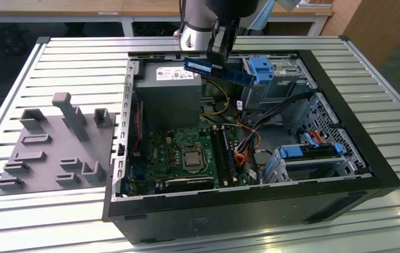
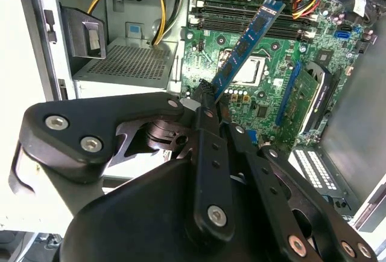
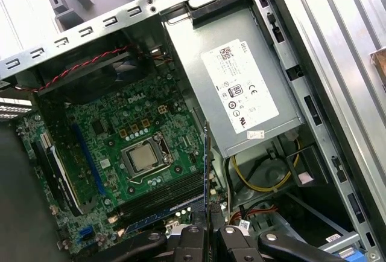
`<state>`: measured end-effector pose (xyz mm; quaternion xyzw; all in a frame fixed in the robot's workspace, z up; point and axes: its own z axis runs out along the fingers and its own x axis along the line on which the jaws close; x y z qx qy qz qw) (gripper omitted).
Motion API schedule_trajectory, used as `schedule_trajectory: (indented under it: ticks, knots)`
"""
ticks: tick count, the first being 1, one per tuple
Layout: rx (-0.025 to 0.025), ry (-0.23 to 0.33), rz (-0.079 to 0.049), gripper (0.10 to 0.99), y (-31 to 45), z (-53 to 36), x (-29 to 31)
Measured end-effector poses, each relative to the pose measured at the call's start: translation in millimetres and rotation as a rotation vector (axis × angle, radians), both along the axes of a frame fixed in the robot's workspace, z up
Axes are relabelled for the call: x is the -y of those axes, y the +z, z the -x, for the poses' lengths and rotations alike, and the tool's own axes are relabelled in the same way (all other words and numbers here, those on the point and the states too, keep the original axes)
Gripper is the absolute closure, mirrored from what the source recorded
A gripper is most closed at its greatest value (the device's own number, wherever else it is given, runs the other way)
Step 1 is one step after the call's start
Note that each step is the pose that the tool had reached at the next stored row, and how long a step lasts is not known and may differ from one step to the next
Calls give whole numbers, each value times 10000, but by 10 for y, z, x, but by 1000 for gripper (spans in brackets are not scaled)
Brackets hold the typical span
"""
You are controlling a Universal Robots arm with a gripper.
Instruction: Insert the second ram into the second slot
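Note:
My gripper (image 1: pixel 216 60) hangs above the open computer case (image 1: pixel 340 132), over its far side by the power supply. It is shut on the second ram (image 1: pixel 217 70), a thin blue stick with a pale label, held near its middle and tilted. In the second wrist view the ram (image 2: pixel 244 44) slants out from the fingertips (image 2: pixel 204 100) over the green motherboard (image 2: pixel 265 102). It stands edge-on (image 3: pixel 207 165) in the first wrist view, above the gripper (image 3: pixel 208 233). The black memory slots (image 1: pixel 224 155) lie well below it, and a blue strip (image 3: pixel 160 215) sits in one of them.
A grey power supply (image 1: pixel 168 95) stands just beside the ram. Blue drive-bay clips (image 1: pixel 262 68) and loose cables (image 1: pixel 256 142) crowd the case toward the exterior view's right. The processor socket (image 1: pixel 191 156) lies beside the slots. A grey fixture with pegs (image 1: pixel 59 142) rests on the slatted table.

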<state>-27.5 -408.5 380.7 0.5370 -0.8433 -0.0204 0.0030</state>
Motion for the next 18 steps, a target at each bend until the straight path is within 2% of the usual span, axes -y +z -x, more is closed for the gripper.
schedule_trajectory:
  ticks: [18]
  knots:
    - [0,-277,-1,945,0,0,0]
